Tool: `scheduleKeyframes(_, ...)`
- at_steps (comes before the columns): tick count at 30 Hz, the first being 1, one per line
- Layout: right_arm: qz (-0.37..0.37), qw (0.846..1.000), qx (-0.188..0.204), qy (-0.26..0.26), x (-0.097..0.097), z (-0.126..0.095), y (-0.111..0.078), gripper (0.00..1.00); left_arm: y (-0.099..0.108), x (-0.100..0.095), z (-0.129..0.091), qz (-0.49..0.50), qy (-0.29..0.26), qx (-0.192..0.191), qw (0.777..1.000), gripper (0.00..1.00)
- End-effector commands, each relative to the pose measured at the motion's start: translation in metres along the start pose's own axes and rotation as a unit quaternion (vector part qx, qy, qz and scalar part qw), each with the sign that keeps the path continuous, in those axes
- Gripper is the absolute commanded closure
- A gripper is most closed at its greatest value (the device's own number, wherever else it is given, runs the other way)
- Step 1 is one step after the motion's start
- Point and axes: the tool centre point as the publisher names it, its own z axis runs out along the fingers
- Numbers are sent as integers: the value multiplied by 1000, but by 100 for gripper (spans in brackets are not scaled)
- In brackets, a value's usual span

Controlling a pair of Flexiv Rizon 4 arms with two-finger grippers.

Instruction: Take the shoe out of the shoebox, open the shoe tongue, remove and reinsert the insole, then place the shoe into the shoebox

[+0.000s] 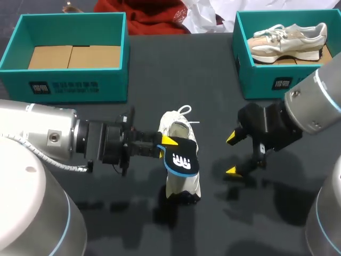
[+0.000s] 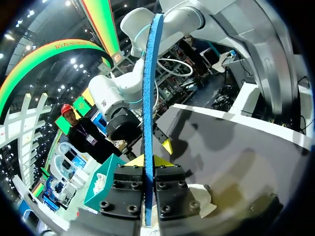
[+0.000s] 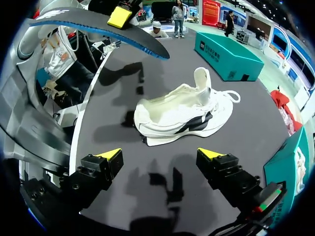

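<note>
The left claw (image 2: 149, 160) is clamping the dark, blue-edged insole (image 1: 180, 158) between its fingers and holding it in the air just above the white shoe (image 3: 182, 115). The shoe is sitting on the dark worktop (image 1: 160, 80), outside both boxes and between the two arms. The right claw (image 3: 160, 155) is hovering beside the shoe with its fingers wide apart, touching nothing. A teal shoebox (image 1: 69, 85) lined with cardboard is standing at the far left. A second teal box (image 1: 266, 80) at the far right is holding another shoe (image 1: 287, 40).
</note>
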Motion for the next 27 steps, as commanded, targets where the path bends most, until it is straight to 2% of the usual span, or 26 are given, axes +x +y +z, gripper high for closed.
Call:
scheduleKeyframes(1, -4, 997, 19, -78, 14, 15, -3, 0, -6, 14, 2, -17, 6, -3, 1000, 100)
scheduleKeyframes(6, -20, 996, 35, -83, 8, 31, -4, 0, 0, 22, 7, -44, 5, 0, 999, 100)
scheduleKeyframes(14, -23, 998, 27, -53, -7, 49, -11, 0, 12, 33, 14, -73, -5, 1, 997, 100)
scheduleKeyframes(27, -30, 999, 38, -25, -25, 78, -5, 0, 37, 40, 27, -84, -27, 10, 996, 100)
